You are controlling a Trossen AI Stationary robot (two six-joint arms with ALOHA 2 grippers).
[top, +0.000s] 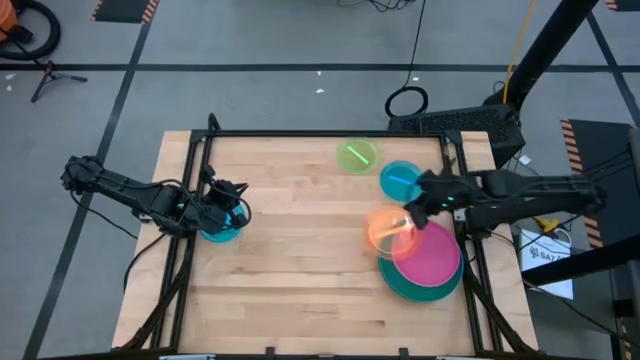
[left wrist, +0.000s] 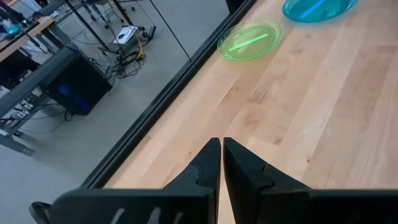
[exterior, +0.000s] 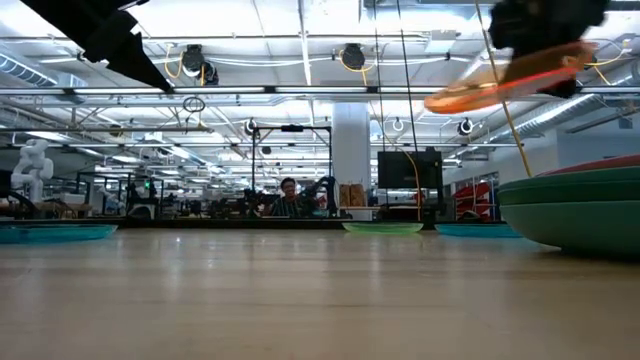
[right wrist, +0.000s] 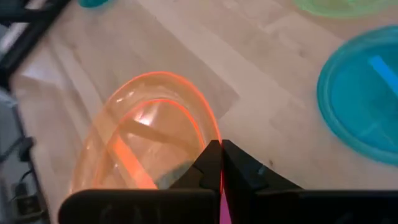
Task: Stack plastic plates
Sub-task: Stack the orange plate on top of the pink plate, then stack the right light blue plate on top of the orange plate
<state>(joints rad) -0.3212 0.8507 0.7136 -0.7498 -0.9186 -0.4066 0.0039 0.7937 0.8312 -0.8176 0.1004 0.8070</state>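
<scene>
My right gripper (top: 411,222) pinches the orange plate (top: 388,228) by its rim, aloft at the pink plate's (top: 432,256) ten o'clock edge; next I centre and release. Left gripper (left wrist: 221,155) waits (fingers pressed together).

A: What do the arms look like?
B: Both are dark, near black, built of slim jointed segments. The left arm (top: 130,192) shows a teal plate below its wrist, toward three o'clock.
A: And the fingers?
B: The left gripper (left wrist: 221,163) has two matte black wedges tapering to points; the right gripper (right wrist: 220,163) has the same.
</scene>
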